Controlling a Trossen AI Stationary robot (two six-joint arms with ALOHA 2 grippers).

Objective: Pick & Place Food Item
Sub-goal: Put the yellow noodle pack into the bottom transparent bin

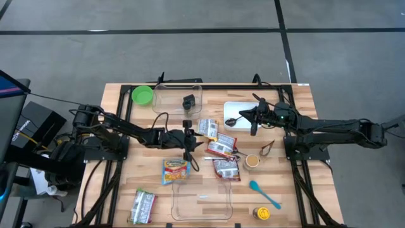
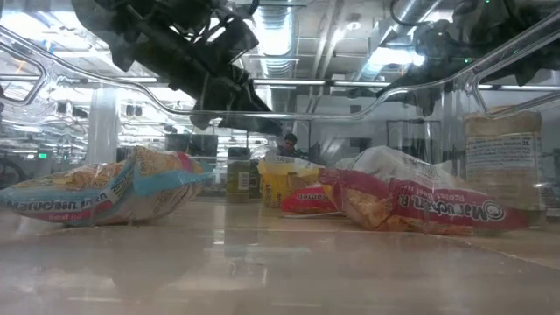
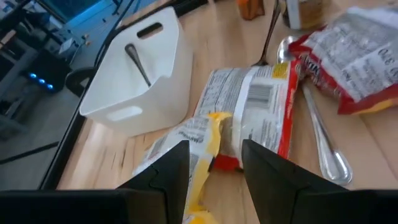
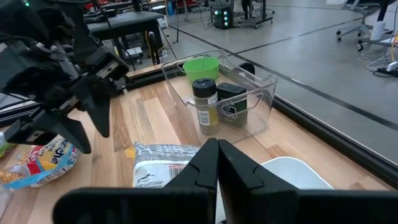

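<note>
Several noodle packets lie flat on the wooden table. A silver-backed packet with a red edge [image 1: 209,128] [image 3: 249,118] lies just ahead of my left gripper [image 1: 189,141] [image 3: 214,171], which hovers open above the table's middle, its fingers apart with nothing between them [image 4: 87,124]. Red packets [image 1: 221,147] [image 1: 226,168] lie to its right and a yellow-edged one [image 1: 176,170] just on the far side of it. My right gripper [image 1: 252,119] [image 4: 217,155] waits shut and empty over the white tray [image 1: 250,107].
A clear bin [image 1: 177,96] at the far edge holds a spice bottle [image 4: 205,102] and a dark jar, with a green bowl [image 1: 142,95] beside it. Another clear bin [image 1: 202,199] stands at the near edge. A metal spoon [image 3: 317,124], cup [image 1: 252,161], blue spatula [image 1: 264,194] and green packet [image 1: 142,206] lie around.
</note>
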